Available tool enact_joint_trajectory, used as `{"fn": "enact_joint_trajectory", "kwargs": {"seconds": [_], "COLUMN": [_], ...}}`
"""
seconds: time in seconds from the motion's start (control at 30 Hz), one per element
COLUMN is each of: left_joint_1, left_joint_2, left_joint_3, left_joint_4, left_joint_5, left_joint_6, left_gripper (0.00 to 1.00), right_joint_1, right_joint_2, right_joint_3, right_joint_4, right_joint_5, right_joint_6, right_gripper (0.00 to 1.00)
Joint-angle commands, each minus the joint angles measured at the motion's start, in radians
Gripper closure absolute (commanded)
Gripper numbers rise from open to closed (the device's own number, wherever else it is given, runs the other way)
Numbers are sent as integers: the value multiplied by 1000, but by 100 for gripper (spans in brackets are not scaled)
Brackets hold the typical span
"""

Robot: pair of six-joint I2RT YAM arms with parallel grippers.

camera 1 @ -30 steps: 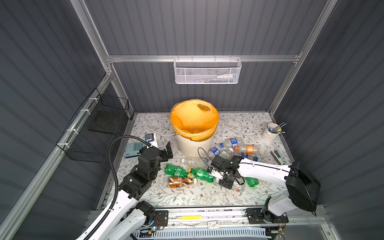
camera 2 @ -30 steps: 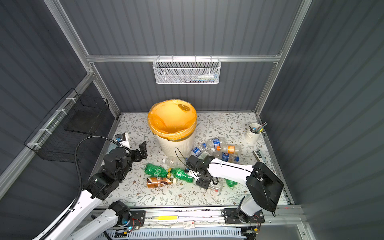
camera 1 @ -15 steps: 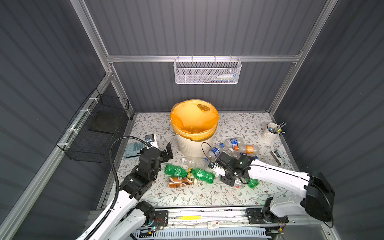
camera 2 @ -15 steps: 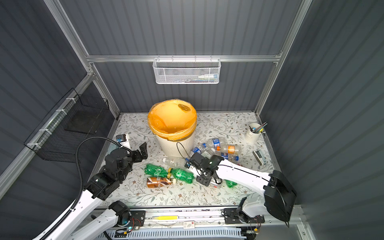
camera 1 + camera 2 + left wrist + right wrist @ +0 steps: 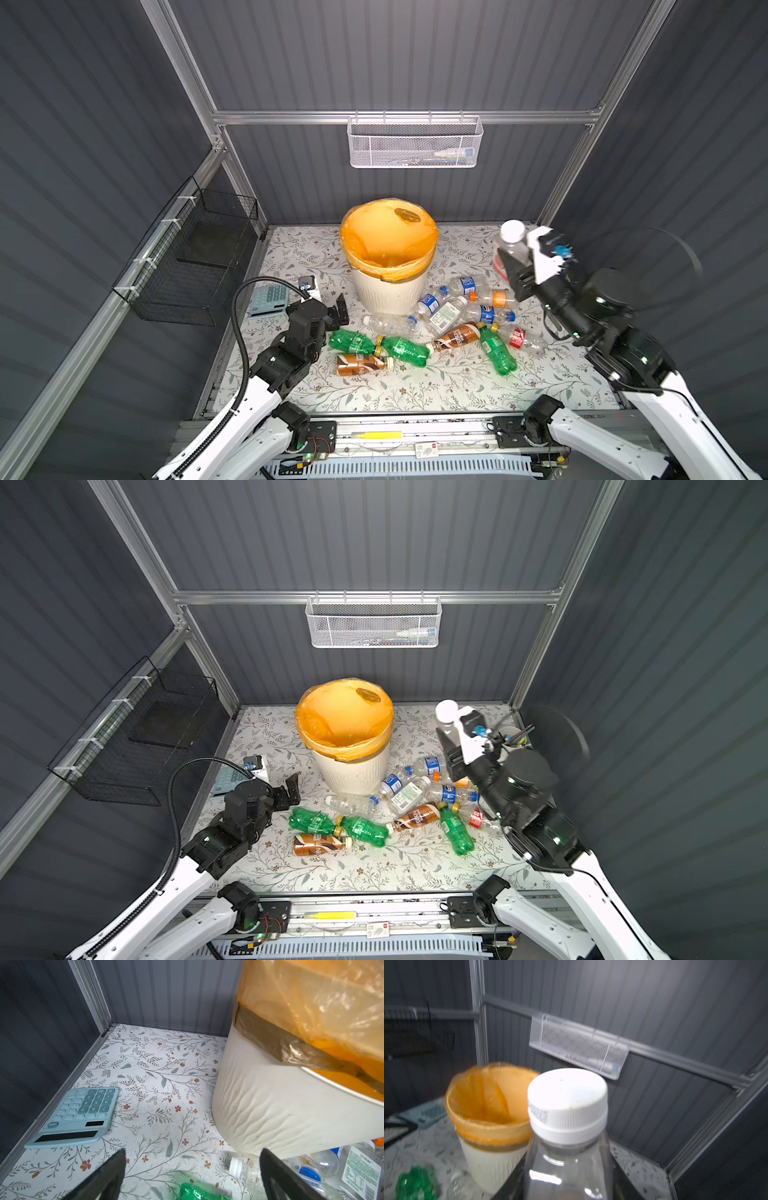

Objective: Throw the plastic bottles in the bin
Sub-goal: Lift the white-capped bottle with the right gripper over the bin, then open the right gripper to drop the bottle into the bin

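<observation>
Right end effector (image 5: 513,270) is clenched on one clear white-capped bottle (image 5: 510,245). Its black fingers grip the body below the shoulder, cap uppermost. In both top views this bottle is up off the bench (image 5: 415,386), to the right of the bin (image 5: 388,293) and apart from its rim, not over the opening. In the right wrist view the white cap fills the foreground, with the clear shoulder beneath it between two dark fingers. The bin behind it is blurred. The bin stands upright near the back middle of the bench, with an orange-yellow bag folded over its rim. Left end effector (image 5: 192,1150) is released, jaws wide apart and holding nothing. It sits well above the bench just left of the bin's foot, and a green bottle (image 5: 199,1192) shows below the gap between its fingers. The other plastic bottles (image 5: 446,318) lie on their sides on the bench, in front of the bin and to its right. Three are green, two are brown-labelled, and the rest are clear with blue, orange or red markings; several touch one another. A pale blue calculator (image 5: 79,1115) lies by the left wall, apart from the bottles. A white cup of pens (image 5: 513,735) stands in the far right corner, partly hidden by the right arm.
</observation>
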Motion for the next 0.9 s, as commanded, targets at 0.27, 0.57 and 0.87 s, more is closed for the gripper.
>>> {"fn": "enact_joint_trajectory", "kwargs": {"seconds": [0.27, 0.57, 0.87], "left_joint_1": [6, 4, -17], "left_joint_2": [20, -5, 18], "left_joint_3": [-46, -24, 17], "left_joint_4": [67, -12, -10], "left_joint_5": [32, 34, 161], "left_joint_6": [-28, 15, 164], "left_gripper": [0, 0, 0], "right_joint_1": [-49, -12, -59], "right_joint_2": [496, 766, 375], "right_joint_3": [245, 492, 139], "right_joint_4": [393, 50, 249], "right_joint_5": [-382, -328, -123], "right_joint_6": [322, 246, 226], "right_gripper": [56, 1, 1]}}
